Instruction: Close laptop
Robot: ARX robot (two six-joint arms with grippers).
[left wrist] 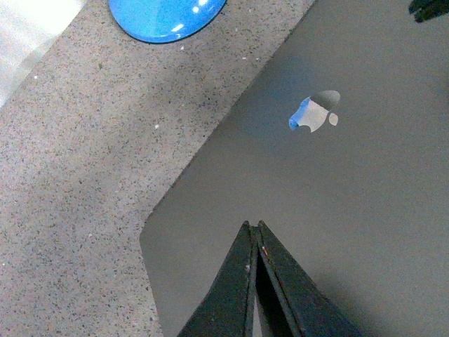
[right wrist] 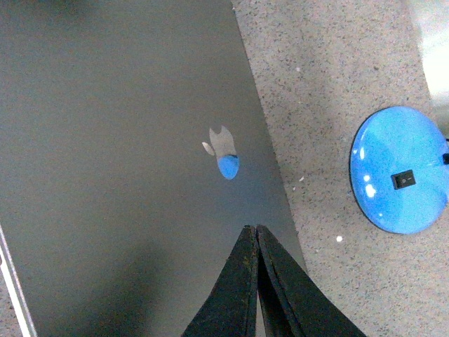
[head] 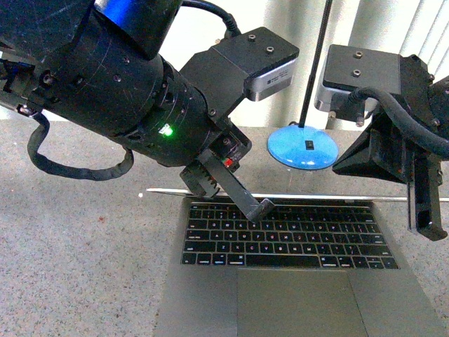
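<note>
The grey laptop (head: 287,235) lies open in front of me, with its black keyboard and large trackpad showing. Its lid shows edge-on as a thin silver line (head: 316,197) behind the keys, and the screen is hidden. My left gripper (head: 256,207) is shut and empty, its tips at the lid's edge over the keyboard, left of its middle. In the left wrist view it (left wrist: 252,225) points at the lid's back (left wrist: 330,175) near a corner. My right gripper (head: 424,217) is shut and empty at the laptop's right. In the right wrist view it (right wrist: 252,227) is over the lid's back (right wrist: 126,140), near the apple logo (right wrist: 223,153).
A round blue lamp base (head: 303,147) with a black pole (head: 316,63) stands on the speckled grey table (head: 77,232) behind the laptop. It also shows in the left wrist view (left wrist: 165,17) and the right wrist view (right wrist: 400,168).
</note>
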